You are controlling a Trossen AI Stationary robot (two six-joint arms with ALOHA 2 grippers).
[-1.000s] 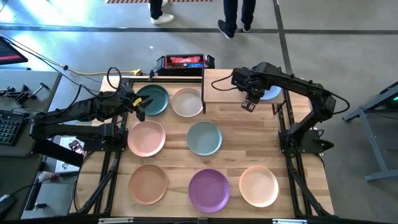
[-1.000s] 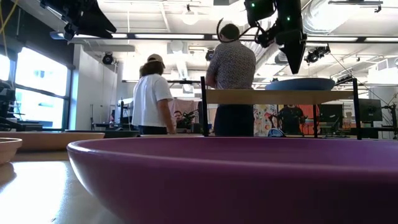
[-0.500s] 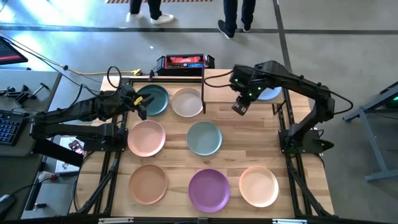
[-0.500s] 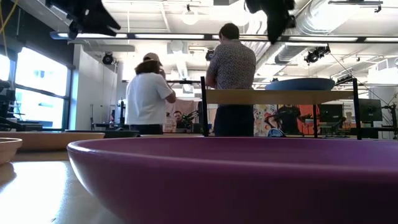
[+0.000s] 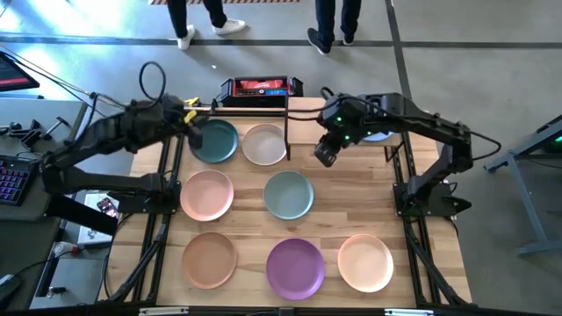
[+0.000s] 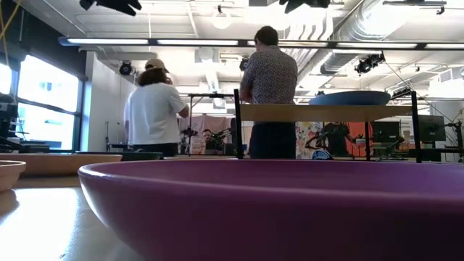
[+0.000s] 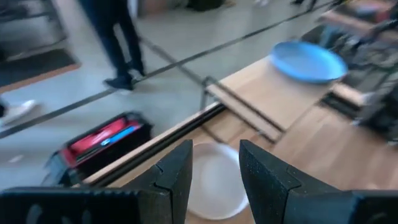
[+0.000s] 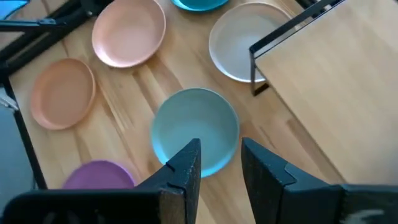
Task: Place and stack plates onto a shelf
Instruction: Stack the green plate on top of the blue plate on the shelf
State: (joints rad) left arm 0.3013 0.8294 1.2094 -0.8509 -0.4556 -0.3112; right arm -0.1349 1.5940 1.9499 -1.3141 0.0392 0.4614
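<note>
On the shelf (image 5: pixel 329 123), behind the right gripper (image 5: pixel 326 153), lies the blue plate (image 7: pixel 309 61).
Right gripper's fingers stand parted and empty above the sage green plate (image 8: pixel 196 129); left gripper (image 5: pixel 193 134), parted too, hovers over the dark teal plate (image 5: pixel 217 140).

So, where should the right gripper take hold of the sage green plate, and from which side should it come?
Probably at the raised rim, coming down from above. The sage green plate lies flat on the table, so only its low rim gives the fingers an edge to close over. The rim part nearest the right gripper, toward the shelf, looks free of neighbouring plates.
</note>
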